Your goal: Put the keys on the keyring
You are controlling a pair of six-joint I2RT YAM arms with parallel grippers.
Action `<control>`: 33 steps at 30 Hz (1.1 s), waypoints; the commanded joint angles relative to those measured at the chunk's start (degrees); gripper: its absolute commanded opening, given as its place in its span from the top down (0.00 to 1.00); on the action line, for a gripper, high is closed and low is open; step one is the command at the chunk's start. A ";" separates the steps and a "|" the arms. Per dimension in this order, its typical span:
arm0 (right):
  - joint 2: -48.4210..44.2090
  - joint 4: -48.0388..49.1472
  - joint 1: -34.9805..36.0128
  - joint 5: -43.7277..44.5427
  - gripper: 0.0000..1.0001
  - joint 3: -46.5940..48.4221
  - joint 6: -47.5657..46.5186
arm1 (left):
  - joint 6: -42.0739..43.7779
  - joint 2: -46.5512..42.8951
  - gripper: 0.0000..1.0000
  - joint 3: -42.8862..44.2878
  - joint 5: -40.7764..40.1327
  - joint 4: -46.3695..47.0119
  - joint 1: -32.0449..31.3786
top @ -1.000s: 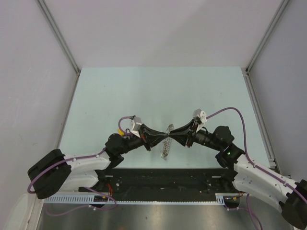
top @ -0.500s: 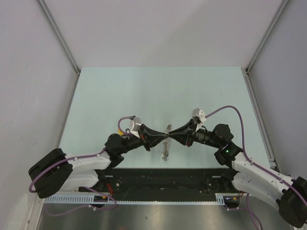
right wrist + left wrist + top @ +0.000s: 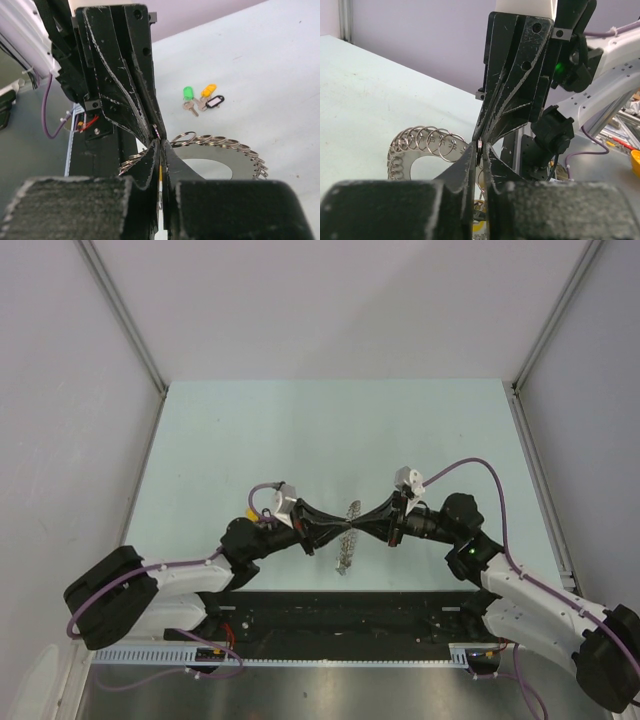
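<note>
My two grippers meet tip to tip over the table's near middle (image 3: 348,530). The left gripper (image 3: 479,146) is shut on a thin metal keyring (image 3: 479,148), which also shows in the right wrist view (image 3: 156,131). The right gripper (image 3: 160,145) is shut on a thin metal ring (image 3: 160,172), seen edge-on between its jaws. Keys lie on the table: a green one (image 3: 188,93), an orange-yellow one (image 3: 208,90) and a dark-framed white one (image 3: 214,101). In the top view only a yellow speck (image 3: 249,521) of them shows beside the left arm.
A curved metal plate strung with several spare split rings (image 3: 227,150) is held up at the grippers' tips; it also shows in the left wrist view (image 3: 422,142) and the top view (image 3: 346,548). A black base strip (image 3: 340,610) runs along the near edge. Frame posts stand at the far corners.
Both arms have shifted slightly, the right wrist edging left and away; the fingertips stay together at the ring plate.
</note>
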 commanded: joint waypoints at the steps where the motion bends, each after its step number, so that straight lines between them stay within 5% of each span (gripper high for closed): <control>1: -0.49 -8.12 1.11 -4.79 1.00 5.07 -5.14 | 2.72 -2.47 0.83 1.74 1.65 -1.19 -1.11; 15: 0.47 -34.58 1.72 -1.18 1.00 16.93 -20.07 | 21.35 -13.11 0.64 7.54 0.41 -36.71 -1.11; 33: 4.77 -43.03 7.27 4.62 1.00 21.69 -28.26 | 25.93 -10.57 0.66 10.09 9.11 -40.16 -1.11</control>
